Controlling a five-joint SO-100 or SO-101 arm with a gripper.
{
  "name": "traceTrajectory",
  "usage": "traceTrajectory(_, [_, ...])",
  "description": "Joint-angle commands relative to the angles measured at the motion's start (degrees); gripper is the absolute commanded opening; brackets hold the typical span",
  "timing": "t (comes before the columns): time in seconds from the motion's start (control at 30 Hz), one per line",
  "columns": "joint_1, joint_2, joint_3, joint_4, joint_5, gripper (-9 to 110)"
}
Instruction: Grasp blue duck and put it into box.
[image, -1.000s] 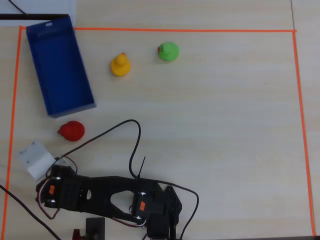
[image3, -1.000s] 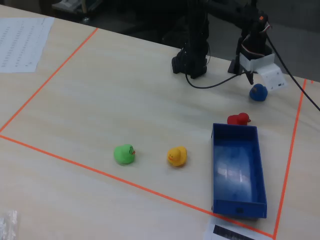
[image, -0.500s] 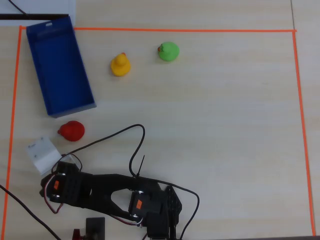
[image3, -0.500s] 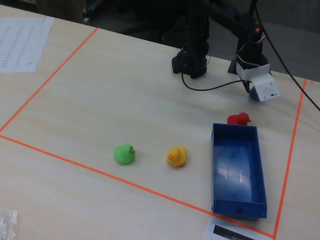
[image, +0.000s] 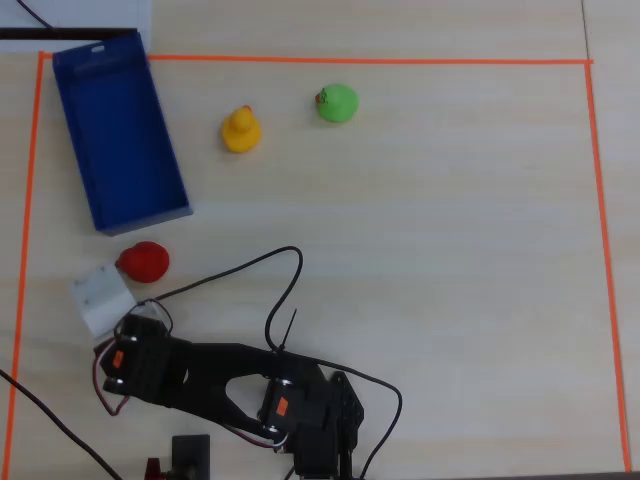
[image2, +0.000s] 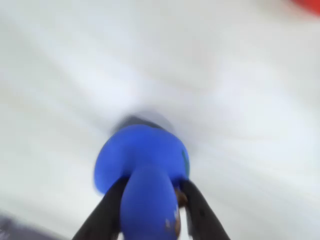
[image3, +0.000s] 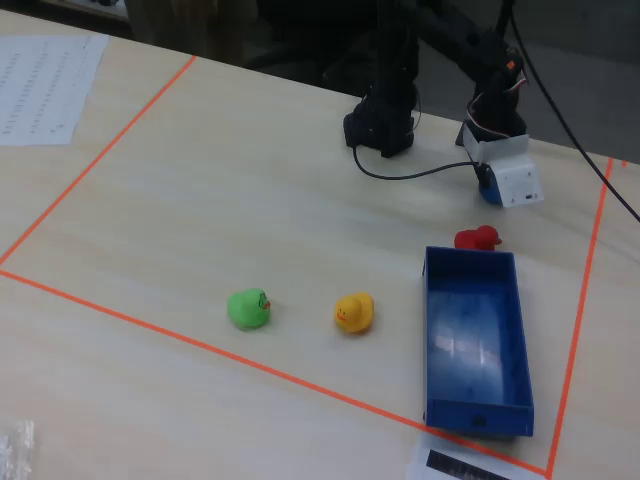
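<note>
Filling the lower middle of my wrist view, the blue duck (image2: 142, 175) is a glossy, rounded body with a smaller lobe bulging toward the lens and flecks of orange and green on it; the picture is blurred, so finer detail is lost. My two dark fingers (image2: 102, 215) rise from the bottom edge and press against its sides, one on each flank, so my gripper (image2: 147, 200) is closed part-way with the duck pinched between the jaws. In the fixed view only a sliver of blue (image3: 487, 193) shows under my white wrist housing (image3: 515, 175).

I am folded low and reaching out to the left in the overhead view, my black arm (image: 220, 375) bent at the elbow, the white housing near the table. Just past my wrist sits a red duck (image: 144, 262), close beside the near end of the blue box (image: 120, 140). Farther out, well apart from me, stand a yellow duck (image: 240, 130) and a green duck (image: 337, 103), all inside the orange tape border (image: 370, 61) on the pale wooden table (image: 450, 250)
</note>
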Motion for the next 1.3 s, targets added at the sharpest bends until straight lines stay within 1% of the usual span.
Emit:
traceTrajectory(0.0, [11.25,5.98,-18.63,-0.62,6.68,0])
traceTrajectory(0.07, [18.63,3.6,-29.27,-2.2,12.74,0])
traceTrajectory(0.17, [27.25,-2.37,-38.14,-4.83,15.21,0])
traceTrajectory(0.33, [36.65,-11.95,-35.86,-14.85,14.85,0])
traceTrajectory(0.47, [37.97,-16.79,-30.94,-18.63,14.24,2])
traceTrajectory(0.53, [36.65,-18.11,-28.92,-18.98,14.06,9])
traceTrajectory(0.6, [35.6,-20.48,-28.48,-18.02,13.1,20])
traceTrajectory(0.67, [35.24,-21.97,-28.56,-17.05,12.83,28])
traceTrajectory(0.77, [35.51,-19.95,-29.36,-14.5,12.13,37])
traceTrajectory(0.8, [35.77,-18.19,-30.15,-13.27,11.69,36])
traceTrajectory(0.87, [37.27,-13.89,-32.43,-11.07,11.78,31])
traceTrajectory(0.93, [39.46,-9.49,-36.12,-8.0,12.13,16])
traceTrajectory(0.97, [40.43,-6.33,-36.74,-7.21,11.69,7])
traceTrajectory(1.0, [41.4,-2.2,-36.04,-6.59,10.99,0])
traceTrajectory(1.03, [41.75,2.81,-33.49,-7.47,8.88,0])
traceTrajectory(1.13, [41.4,19.69,-18.81,-14.77,0.88,0])
traceTrajectory(1.27, [41.75,36.21,0.79,-16.17,-8.44,0])
